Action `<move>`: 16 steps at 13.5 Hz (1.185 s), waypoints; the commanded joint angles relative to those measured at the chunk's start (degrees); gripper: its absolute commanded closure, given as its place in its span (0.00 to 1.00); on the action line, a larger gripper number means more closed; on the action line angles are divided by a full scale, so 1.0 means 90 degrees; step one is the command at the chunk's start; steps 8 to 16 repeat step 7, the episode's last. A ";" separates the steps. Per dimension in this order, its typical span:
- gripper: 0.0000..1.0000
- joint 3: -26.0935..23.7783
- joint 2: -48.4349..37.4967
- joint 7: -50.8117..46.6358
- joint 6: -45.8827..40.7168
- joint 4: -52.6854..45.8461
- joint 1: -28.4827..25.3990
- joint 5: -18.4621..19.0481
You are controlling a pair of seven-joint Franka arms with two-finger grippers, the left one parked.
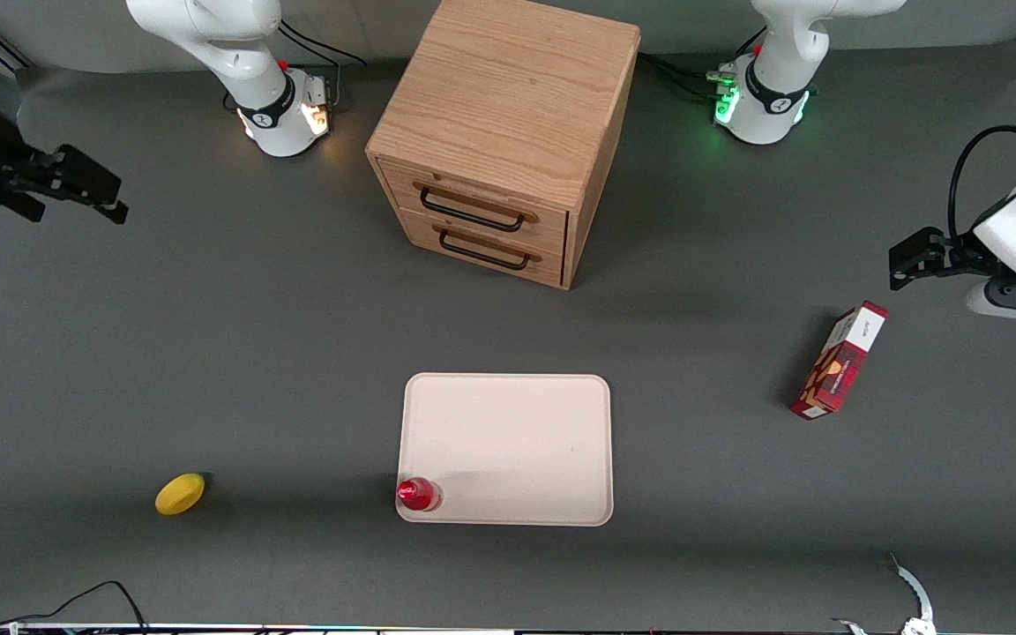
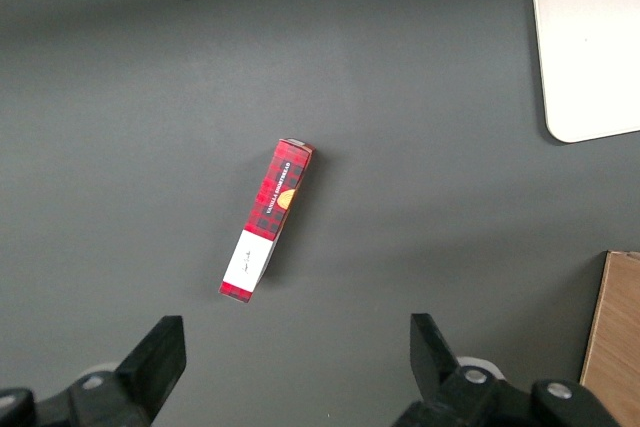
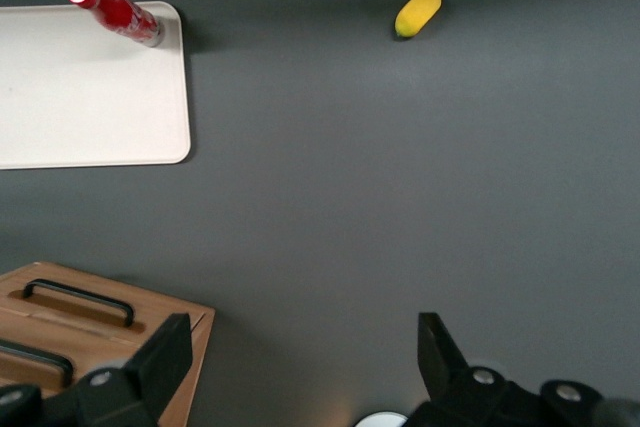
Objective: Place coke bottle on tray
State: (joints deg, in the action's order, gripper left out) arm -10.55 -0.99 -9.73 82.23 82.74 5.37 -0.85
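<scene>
The coke bottle (image 1: pixel 418 495), small and red with a red cap, stands upright on the pale beige tray (image 1: pixel 508 441), in the tray's corner nearest the front camera on the working arm's side. It also shows in the right wrist view (image 3: pixel 115 10), at a corner of the tray (image 3: pixel 80 97). My right gripper (image 1: pixel 76 196) hangs high above the table at the working arm's end, far from the bottle and the tray. In the right wrist view the gripper (image 3: pixel 302 337) is open and empty, with bare table between its fingers.
A wooden two-drawer cabinet (image 1: pixel 499 132) stands farther from the front camera than the tray. A yellow fruit (image 1: pixel 180 493) lies toward the working arm's end. A red carton box (image 1: pixel 839 360) lies toward the parked arm's end.
</scene>
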 commanded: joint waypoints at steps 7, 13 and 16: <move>0.00 0.0449 -0.1239 0.0057 0.1509 0.2500 -0.0167 -0.0277; 0.00 0.0449 -0.1239 0.0057 0.1509 0.2500 -0.0167 -0.0277; 0.00 0.0449 -0.1239 0.0057 0.1509 0.2500 -0.0167 -0.0277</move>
